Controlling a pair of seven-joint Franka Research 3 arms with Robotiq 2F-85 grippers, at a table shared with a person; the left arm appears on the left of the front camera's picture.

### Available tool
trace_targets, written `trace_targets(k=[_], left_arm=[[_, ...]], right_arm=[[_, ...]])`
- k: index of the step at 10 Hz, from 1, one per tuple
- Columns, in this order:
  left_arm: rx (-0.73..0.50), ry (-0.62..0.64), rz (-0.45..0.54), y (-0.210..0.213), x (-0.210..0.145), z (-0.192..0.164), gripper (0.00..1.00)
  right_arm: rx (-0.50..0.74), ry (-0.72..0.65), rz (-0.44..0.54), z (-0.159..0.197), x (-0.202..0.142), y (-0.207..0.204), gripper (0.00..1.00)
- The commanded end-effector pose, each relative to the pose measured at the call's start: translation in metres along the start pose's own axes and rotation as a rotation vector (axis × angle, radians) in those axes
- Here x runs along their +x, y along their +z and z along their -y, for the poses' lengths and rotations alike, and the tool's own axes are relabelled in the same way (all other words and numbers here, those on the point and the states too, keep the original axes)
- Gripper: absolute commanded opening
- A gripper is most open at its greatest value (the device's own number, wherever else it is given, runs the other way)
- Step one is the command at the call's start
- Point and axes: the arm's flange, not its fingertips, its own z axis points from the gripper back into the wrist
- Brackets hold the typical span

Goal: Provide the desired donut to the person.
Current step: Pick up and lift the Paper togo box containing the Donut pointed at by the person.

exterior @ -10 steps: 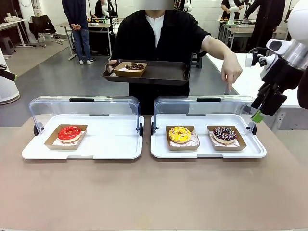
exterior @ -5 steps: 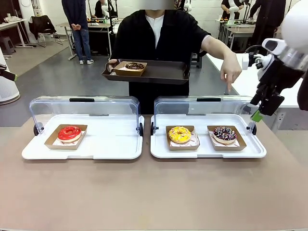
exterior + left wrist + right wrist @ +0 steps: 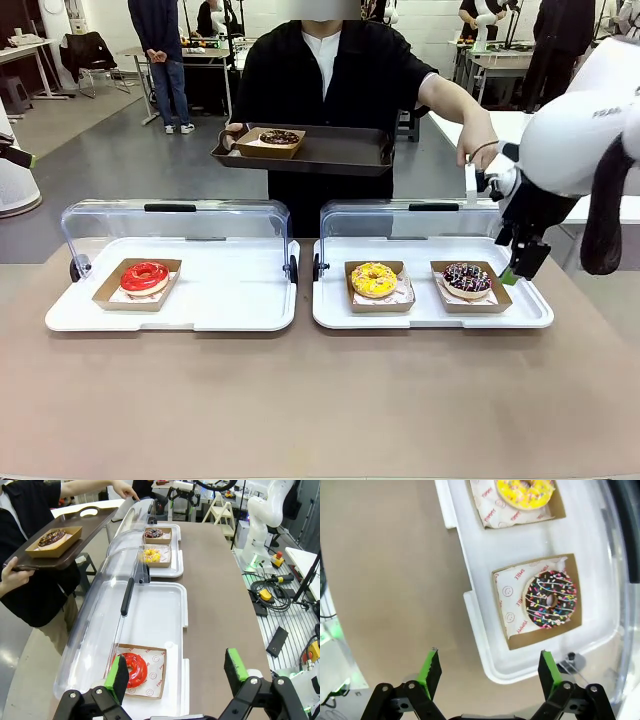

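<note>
The chocolate sprinkled donut (image 3: 467,277) sits in its cardboard boat at the right end of the right white tray (image 3: 430,322). It looks to be the one wanted, since the person's hand (image 3: 478,148) points down just behind that tray. The right gripper (image 3: 490,666) hovers above the tray's right end, jaws wide and empty. Pickup and handover onto the person's brown tray (image 3: 345,148) are not yet done. The left gripper (image 3: 177,672), also wide and empty, hangs well to that tray's left.
</note>
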Motion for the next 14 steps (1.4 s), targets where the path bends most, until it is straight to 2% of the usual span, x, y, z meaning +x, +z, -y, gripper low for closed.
trace_targets(k=[1,3,5,6,9,14], left_arm=[[0.003,0.002,0.002,0.001,0.000,0.001,1.00],[0.003,0.002,0.002,0.001,0.000,0.001,1.00],[0.003,0.002,0.002,0.001,0.000,0.001,1.00],[0.003,0.002,0.002,0.001,0.000,0.001,1.00],[0.003,0.002,0.002,0.001,0.000,0.001,1.00],[0.003,0.002,0.002,0.001,0.000,0.001,1.00]], right_arm=[[-0.009,0.058,-0.039,0.016,-0.005,-0.030,1.00],[0.058,0.098,-0.067,0.022,-0.008,-0.050,1.00],[0.103,0.044,-0.101,0.029,-0.011,-0.054,1.00],[0.068,0.057,-0.057,0.014,-0.007,-0.058,1.00],[0.068,0.057,-0.057,0.014,-0.007,-0.058,1.00],[0.115,0.128,-0.044,0.035,-0.017,-0.079,1.00]])
